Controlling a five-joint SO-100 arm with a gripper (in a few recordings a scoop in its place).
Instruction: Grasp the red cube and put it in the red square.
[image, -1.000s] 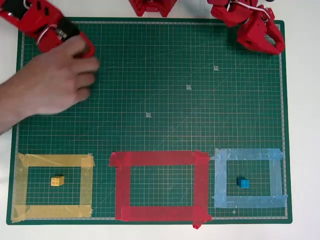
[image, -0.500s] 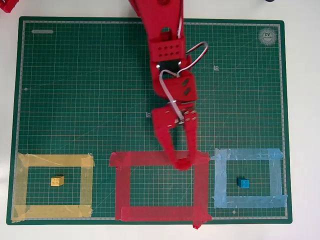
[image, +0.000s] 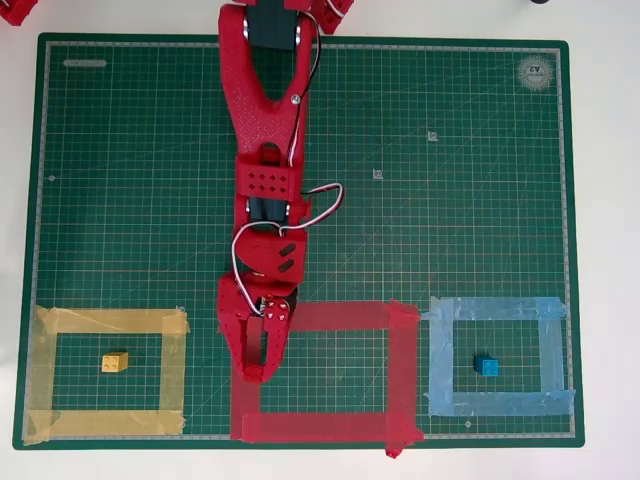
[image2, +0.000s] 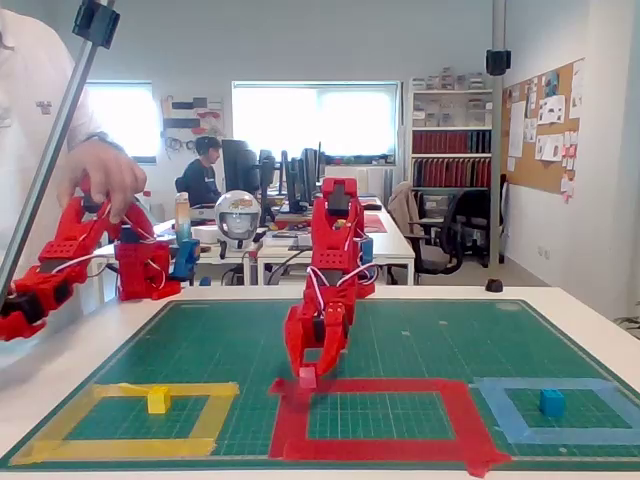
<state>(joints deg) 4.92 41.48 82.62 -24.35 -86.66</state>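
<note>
Hand over the red square's left strip is clamped on the red cube at its tips.

Red arm stretched fwd from base, wrist bent down. Claw pointing down, tips low near surface, fingers close together w/ small gap.

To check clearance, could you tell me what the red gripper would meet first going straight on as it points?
Probably the left strip of the wide red tape outline, in the overhead view, just beyond the red two-finger gripper; depth is unclear.
</note>
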